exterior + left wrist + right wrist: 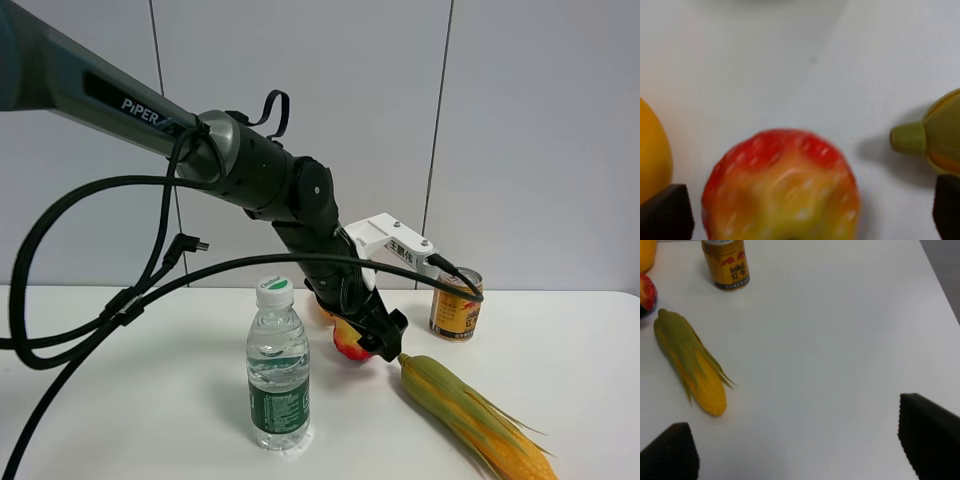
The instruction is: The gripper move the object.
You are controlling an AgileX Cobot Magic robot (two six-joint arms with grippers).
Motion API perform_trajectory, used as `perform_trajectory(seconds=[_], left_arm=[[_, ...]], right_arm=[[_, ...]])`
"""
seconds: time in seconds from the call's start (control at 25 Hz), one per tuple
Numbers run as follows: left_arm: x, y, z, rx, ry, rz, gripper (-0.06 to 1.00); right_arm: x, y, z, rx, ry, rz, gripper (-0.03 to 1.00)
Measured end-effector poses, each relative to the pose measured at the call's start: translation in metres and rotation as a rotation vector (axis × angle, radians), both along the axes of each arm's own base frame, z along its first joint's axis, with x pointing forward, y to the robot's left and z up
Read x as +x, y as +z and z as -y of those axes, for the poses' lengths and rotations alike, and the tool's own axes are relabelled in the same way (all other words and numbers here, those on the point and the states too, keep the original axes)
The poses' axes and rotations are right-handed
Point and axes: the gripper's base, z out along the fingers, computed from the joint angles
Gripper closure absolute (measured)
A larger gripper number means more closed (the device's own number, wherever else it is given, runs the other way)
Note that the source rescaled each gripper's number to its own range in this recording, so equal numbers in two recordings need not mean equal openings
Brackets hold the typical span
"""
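The red-and-yellow apple [347, 343] lies on the white table [150, 420] between the water bottle and the corn. My left gripper [375, 340] has reached down over it. In the left wrist view the apple [782, 190] sits between the two black fingertips [665, 212], with a gap on each side, so the gripper [805, 210] is open around it. My right gripper [800, 445] is open and empty over bare table; it does not show in the exterior view. The apple's edge [646, 295] shows in the right wrist view.
A plain orange fruit [652, 150] lies close beside the apple, partly behind the arm [318, 303]. A corn cob [470, 415] lies right of the apple, its stem end [910, 139] near it. A yellow can [456, 305] stands behind it. A water bottle [277, 365] stands to the left.
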Motion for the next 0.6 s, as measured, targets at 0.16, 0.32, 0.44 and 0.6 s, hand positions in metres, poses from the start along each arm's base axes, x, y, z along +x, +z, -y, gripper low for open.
perform_trajectory(seconds=[0.16,0.32,0.44,0.6], left_arm=[[0.0,0.0,0.0,0.0,0.0,0.0,-0.05],[-0.002,-0.001,-0.001,0.014,-0.005,-0.021,-0.05],[-0.002,0.011,-0.003,0.014,-0.008,-0.01,-0.05],[0.001,0.051,-0.011,-0.007,-0.012,0.074,-0.05]], right_arm=[[0.0,0.0,0.0,0.0,0.0,0.0,-0.03],[0.0,0.0,0.0,0.0,0.0,0.0,-0.03],[0.0,0.0,0.0,0.0,0.0,0.0,-0.03],[0.0,0.0,0.0,0.0,0.0,0.0,-0.03]])
